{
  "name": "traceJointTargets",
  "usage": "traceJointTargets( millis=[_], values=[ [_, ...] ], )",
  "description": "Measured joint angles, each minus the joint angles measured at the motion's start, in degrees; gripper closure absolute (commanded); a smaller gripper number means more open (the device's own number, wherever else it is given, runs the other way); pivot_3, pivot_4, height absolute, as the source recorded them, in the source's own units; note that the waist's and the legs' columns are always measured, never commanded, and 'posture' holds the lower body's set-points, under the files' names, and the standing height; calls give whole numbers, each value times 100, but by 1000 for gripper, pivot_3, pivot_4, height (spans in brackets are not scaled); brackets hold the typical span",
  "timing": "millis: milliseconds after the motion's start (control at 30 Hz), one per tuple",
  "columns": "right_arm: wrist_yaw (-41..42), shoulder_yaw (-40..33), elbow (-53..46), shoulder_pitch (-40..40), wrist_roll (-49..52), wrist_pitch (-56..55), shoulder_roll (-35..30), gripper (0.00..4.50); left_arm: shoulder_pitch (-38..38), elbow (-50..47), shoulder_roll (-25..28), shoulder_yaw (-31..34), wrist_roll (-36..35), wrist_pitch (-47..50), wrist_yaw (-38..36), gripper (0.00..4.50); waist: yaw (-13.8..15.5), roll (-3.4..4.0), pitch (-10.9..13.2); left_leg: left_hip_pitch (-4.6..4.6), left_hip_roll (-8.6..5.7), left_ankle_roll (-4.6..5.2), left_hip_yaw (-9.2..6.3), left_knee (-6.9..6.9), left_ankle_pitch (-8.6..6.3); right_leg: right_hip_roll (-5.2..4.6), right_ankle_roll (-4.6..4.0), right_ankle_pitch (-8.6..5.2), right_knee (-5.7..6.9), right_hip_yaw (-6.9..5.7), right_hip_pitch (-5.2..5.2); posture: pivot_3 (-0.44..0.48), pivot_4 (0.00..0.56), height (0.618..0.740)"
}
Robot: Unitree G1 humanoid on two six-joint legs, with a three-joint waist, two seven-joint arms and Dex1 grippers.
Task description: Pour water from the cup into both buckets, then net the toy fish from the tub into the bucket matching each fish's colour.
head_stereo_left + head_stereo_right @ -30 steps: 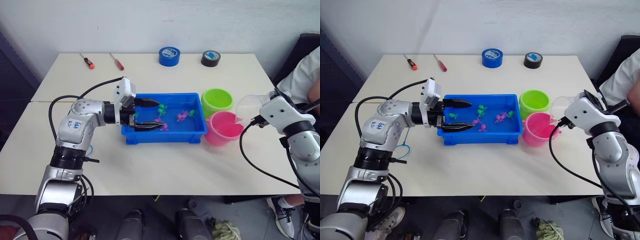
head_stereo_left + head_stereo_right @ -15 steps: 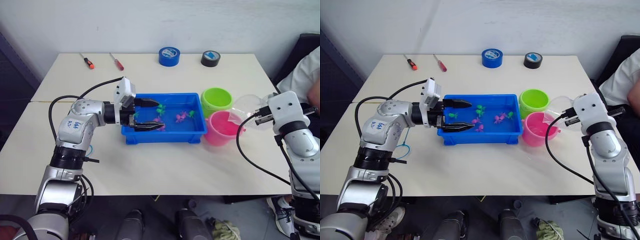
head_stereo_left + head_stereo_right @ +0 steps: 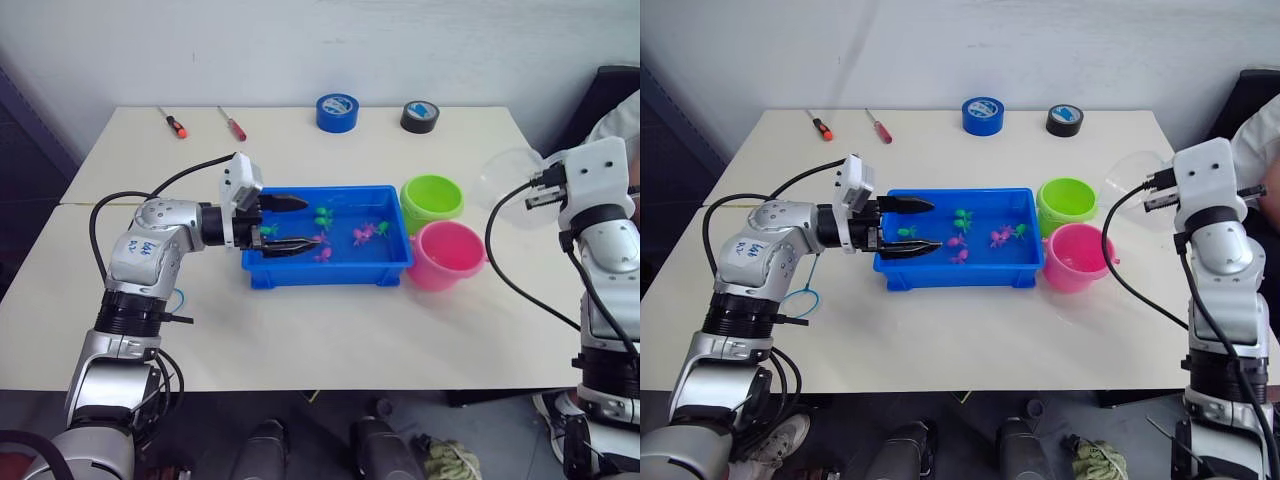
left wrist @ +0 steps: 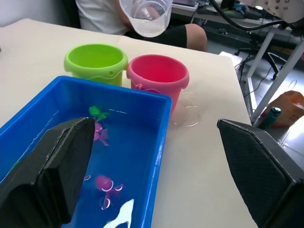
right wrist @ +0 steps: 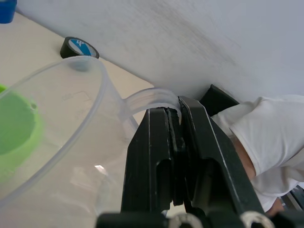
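My right gripper is shut on the handle of the clear cup. It holds the cup raised to the right of the lime green bucket and the pink bucket, mouth turned toward them. Left of the buckets stands the blue tub, holding water and several small green fish and pink fish. My left gripper is open over the tub's left end, with nothing between its fingers. A blue hoop, the net, lies on the table, partly hidden by my left arm.
Two red-handled screwdrivers, a blue tape roll and a black tape roll lie along the table's far edge. A person in a white shirt sits at the right end. Spilled water shines beside the pink bucket.
My right arm has lifted the cup up and back from over the pink bucket. The left gripper stays at the tub's left end, its fingers still wide open.
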Motion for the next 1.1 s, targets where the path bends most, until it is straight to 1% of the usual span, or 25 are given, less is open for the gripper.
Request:
traceJointTargets(
  millis=[333,500,667,900,1100],
  values=[
    [-478,672,1335,-830,-204,-583,306,4450,-109,135,191,89,64,-195,137,0,-33,0,0,-1,0,-2,2,-1,2,-1,0,0,1,2,-4,0,150,734],
    [-821,1043,2249,-1401,-526,-998,388,4450,-109,222,337,176,93,-214,165,0,-98,0,0,-2,-1,-3,2,-1,3,-2,0,0,3,1,-5,0,150,734],
    [-1076,1486,2841,-1666,-900,-1422,408,4450,-72,158,352,185,92,-205,199,0,-139,1,0,-4,-1,-3,2,-1,4,-3,0,0,2,1,-6,0,150,734],
    [-1371,2049,3443,-2009,-1541,-1953,357,4450,78,-6,364,189,83,-140,267,0,-176,2,1,-4,1,-8,3,-2,7,0,0,0,7,3,-11,0,150,734],
    [-1528,2406,3599,-2116,-1986,-2329,292,4450,82,-59,396,197,85,-130,337,0,-167,2,1,-4,0,-8,3,-2,7,-1,0,0,6,3,-12,0,150,734]
  ],
)
